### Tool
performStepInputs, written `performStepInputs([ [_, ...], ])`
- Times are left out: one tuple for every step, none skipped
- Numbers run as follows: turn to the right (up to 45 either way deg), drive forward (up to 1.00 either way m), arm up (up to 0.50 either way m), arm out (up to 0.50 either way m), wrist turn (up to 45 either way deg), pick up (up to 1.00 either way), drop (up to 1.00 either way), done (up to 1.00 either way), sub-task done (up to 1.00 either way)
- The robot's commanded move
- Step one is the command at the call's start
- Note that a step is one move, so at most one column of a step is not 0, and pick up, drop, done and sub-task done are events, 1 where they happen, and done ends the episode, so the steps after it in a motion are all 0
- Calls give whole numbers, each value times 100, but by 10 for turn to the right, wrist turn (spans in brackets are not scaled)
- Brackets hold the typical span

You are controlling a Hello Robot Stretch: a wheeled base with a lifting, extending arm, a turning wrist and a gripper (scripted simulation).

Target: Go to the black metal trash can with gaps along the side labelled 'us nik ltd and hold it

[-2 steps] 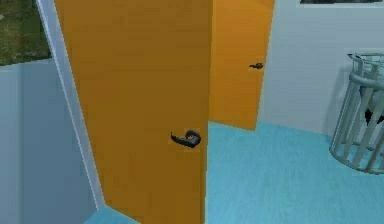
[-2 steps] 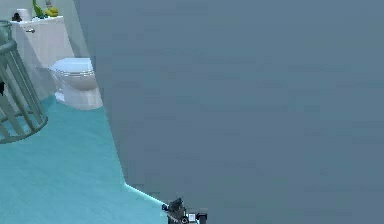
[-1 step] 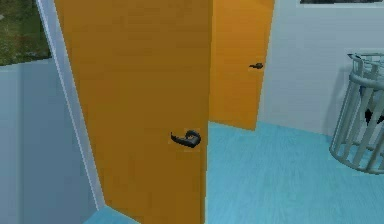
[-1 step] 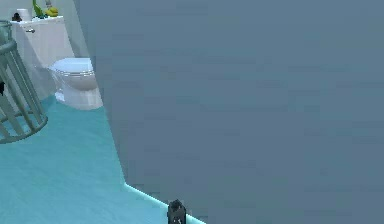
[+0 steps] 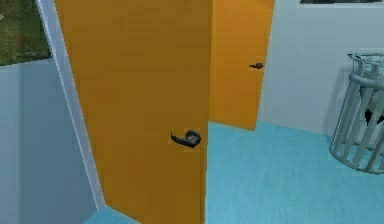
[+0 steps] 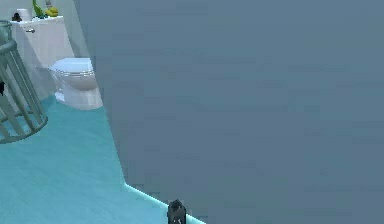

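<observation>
Bathroom in a home.
White toilet with tank sits far left in the arm side view, with small green and yellow items on the tank top. The turquoise floor meets plain pale walls. A grey slatted bin stands on the floor at the forward view's right. There are two orange house-type doors: the near door has a dark lever handle, and the far door is behind it.

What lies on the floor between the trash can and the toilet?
Nothing. In the arm side view, a narrow strip of bare blue floor separates the slatted trash can from the white toilet.
</observation>
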Motion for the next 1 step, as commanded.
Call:
performStepInputs([
  [0,0,10,0,0,0,0,0,0],
])
